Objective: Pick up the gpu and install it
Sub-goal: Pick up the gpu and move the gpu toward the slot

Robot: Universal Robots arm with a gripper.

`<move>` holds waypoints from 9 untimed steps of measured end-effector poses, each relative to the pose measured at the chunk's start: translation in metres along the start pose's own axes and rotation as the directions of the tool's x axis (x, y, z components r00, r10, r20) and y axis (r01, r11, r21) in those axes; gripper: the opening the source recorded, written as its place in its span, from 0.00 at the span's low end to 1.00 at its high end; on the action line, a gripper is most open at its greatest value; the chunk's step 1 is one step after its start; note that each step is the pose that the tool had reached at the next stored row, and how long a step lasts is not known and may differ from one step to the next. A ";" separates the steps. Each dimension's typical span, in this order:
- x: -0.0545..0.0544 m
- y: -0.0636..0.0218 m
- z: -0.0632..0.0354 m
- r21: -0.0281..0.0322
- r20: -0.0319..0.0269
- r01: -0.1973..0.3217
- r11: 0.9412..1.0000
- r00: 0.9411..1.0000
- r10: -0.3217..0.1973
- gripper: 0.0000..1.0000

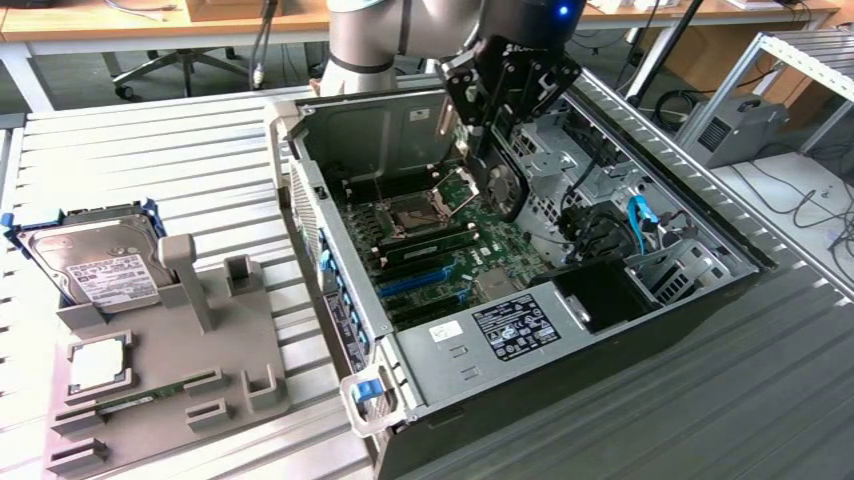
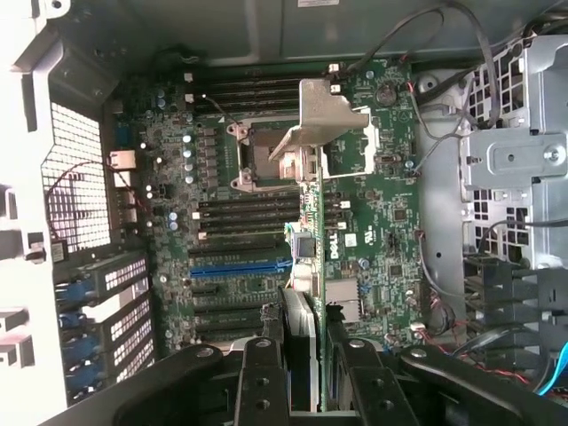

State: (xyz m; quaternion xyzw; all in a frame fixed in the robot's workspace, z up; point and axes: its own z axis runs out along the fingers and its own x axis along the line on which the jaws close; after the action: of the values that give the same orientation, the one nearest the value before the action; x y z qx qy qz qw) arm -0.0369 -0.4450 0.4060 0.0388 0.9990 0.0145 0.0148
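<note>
The gpu hangs on edge in the gripper, above the motherboard inside the open case, toward 12 o'clock of the case in the exterior view; it is clear of the board and not seated in any slot. Expect it to be light and stiff but fragile, a thin card that will not forgive bending or a knock; I judge the safe hold to be on its two flat faces near the upper edge, away from the contact edge and the silver bracket. The fingers are closed on those faces, one each side; in the wrist view you see the card edge-on between them. Your arm comes in from 12 o'clock, wrist pointing down into the case; the blue slots lie at about 7 o'clock of the card; the hard drive sits out at 9 o'clock of the case.
</note>
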 end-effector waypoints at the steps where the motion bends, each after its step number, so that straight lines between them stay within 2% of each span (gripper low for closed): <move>1: -0.001 0.0001 0.0005 0.000 0.000 0.000 1.000 1.000 0.000 0.29; 9: -0.008 0.0009 0.0041 0.000 0.000 0.000 1.000 1.000 0.000 0.29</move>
State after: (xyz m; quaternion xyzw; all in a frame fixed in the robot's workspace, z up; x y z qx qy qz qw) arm -0.0290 -0.4446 0.4021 0.0388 0.9990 0.0145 0.0148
